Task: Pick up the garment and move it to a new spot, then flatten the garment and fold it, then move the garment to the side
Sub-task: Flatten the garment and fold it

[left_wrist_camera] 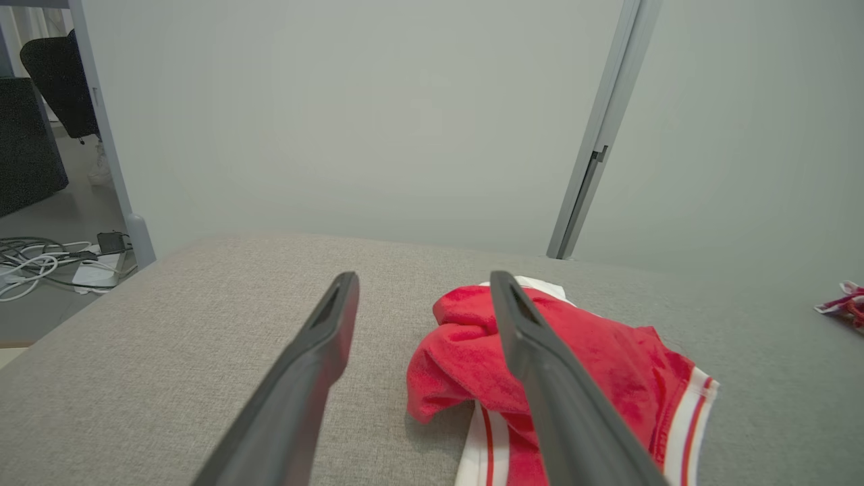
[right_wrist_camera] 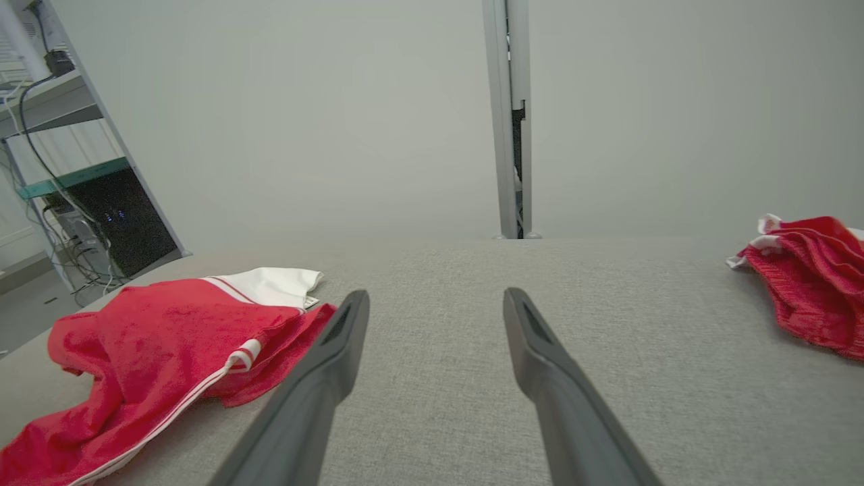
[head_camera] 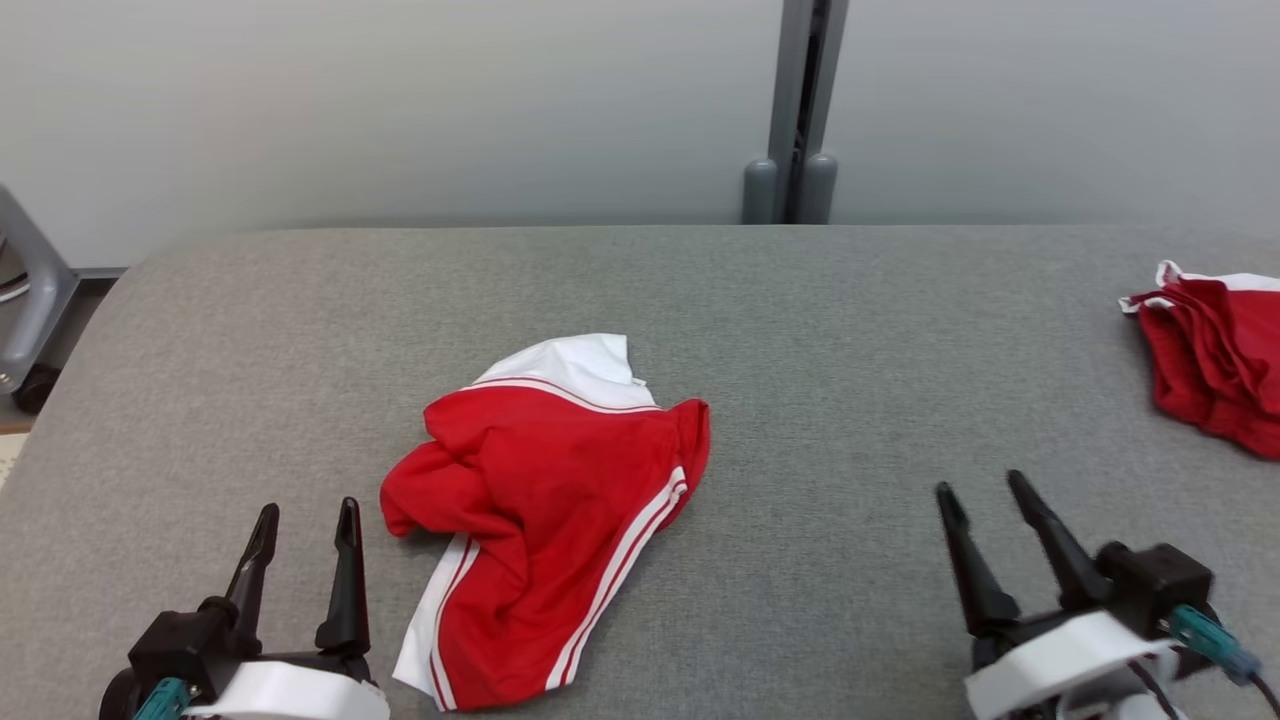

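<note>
- Head view: The garment (head_camera: 560, 490), red cloth with white stripes and a white band, lies crumpled on the grey desk (head_camera: 800, 330), left of centre. My left fingers (head_camera: 346, 560) are spread and empty, just beside its near-left edge and not touching it. My right fingers (head_camera: 1050, 540) are also spread and empty, well apart from it on the right. A second red garment (head_camera: 1215, 360) lies at the desk's far right edge.
- Left wrist view: My left fingers (left_wrist_camera: 317, 364) stand wide apart. The garment (left_wrist_camera: 607, 364) sits ahead and to the right, with a bunched fold raised off the desk. I judge it light, soft and limp. It will sag and drape when lifted, and it is not fragile.
- Right wrist view: My right fingers (right_wrist_camera: 540, 364) are spread above bare desk. The garment (right_wrist_camera: 155, 324) lies to the left, white band farthest and striped hem nearer. I would pinch a raised fold or a hem edge, since flat cloth offers nothing to get under. The desk's fabric cover may drag on the cloth.
</note>
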Tool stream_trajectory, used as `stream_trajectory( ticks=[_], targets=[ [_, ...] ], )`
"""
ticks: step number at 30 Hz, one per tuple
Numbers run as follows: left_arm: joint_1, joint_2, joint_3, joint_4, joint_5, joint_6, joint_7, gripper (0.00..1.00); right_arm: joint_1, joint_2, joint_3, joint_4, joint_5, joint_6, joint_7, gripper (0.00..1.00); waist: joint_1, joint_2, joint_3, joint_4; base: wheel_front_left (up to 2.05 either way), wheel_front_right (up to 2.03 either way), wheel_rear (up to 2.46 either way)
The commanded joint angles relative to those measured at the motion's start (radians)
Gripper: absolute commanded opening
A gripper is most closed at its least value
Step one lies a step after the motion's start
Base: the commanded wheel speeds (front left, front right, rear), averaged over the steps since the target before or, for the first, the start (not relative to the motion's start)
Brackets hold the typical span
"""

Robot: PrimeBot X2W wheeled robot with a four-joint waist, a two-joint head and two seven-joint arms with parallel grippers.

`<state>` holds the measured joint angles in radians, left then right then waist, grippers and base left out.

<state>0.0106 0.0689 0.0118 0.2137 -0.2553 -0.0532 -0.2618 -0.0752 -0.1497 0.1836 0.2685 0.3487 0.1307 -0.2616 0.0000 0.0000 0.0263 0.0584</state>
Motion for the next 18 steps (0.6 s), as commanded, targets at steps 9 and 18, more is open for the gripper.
stream_trajectory(
  ticks=[9,18],
  targets=[
    [-0.051,-0.008,-0.041,0.013,0.001,-0.007,-0.004,1.0,-0.195,0.007,0.208,0.175,0.041,0.0,-0.004,1.0,0.0,0.0,0.02,0.07,0.0,0.0,0.0],
    [-0.096,-0.015,-0.086,0.023,-0.011,-0.004,-0.004,1.0,-0.342,0.035,0.324,0.361,0.08,0.0,-0.005,1.0,0.0,0.0,0.06,0.141,0.0,0.0,0.0]
  ],
)
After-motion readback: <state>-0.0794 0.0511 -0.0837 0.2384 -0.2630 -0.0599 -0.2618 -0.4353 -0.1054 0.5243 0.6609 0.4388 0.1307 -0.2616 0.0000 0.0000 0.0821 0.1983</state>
